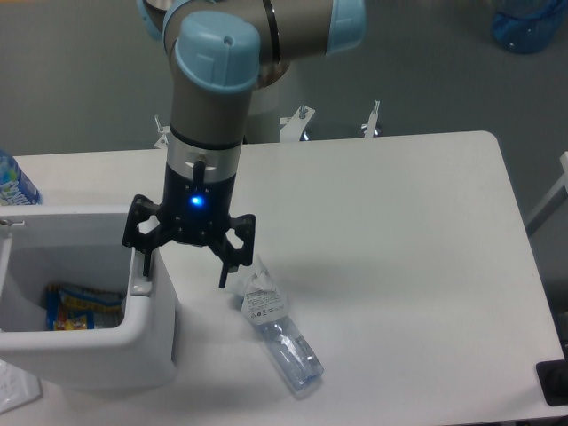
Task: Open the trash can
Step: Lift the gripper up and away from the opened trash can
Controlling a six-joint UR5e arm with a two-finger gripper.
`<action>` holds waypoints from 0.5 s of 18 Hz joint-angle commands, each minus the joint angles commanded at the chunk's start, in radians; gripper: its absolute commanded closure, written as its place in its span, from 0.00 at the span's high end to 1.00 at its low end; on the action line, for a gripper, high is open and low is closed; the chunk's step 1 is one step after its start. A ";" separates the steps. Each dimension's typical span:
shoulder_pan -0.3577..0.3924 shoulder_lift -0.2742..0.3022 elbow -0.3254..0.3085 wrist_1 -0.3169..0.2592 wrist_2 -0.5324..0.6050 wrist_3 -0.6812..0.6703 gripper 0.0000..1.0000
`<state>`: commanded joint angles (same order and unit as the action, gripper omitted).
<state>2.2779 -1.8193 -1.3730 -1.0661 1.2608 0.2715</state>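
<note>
The white boxy trash can (146, 342) stands at the table's front left with its lid swung up out of sight, so the inside shows, holding colourful wrappers (82, 308). Its grey push strip (140, 282) runs along the right rim. My gripper (183, 266) hangs open straight over that rim. The left finger (142, 263) rests down on the grey strip, and the right finger (225, 269) hangs outside the bin above the table. Nothing is held between the fingers.
A crushed clear plastic bottle (280, 335) lies on the table just right of the bin, below the right finger. A blue-labelled bottle (12, 183) stands at the far left edge. A blue water jug (530, 24) sits on the floor at top right.
</note>
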 joint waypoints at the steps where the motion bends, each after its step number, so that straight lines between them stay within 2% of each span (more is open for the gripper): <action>1: 0.014 0.002 0.005 0.002 0.015 0.002 1.00; 4: 0.054 -0.002 0.029 -0.001 0.069 0.050 1.00; 9: 0.127 0.002 0.029 -0.003 0.208 0.090 1.00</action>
<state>2.4051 -1.8178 -1.3438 -1.0692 1.4692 0.3619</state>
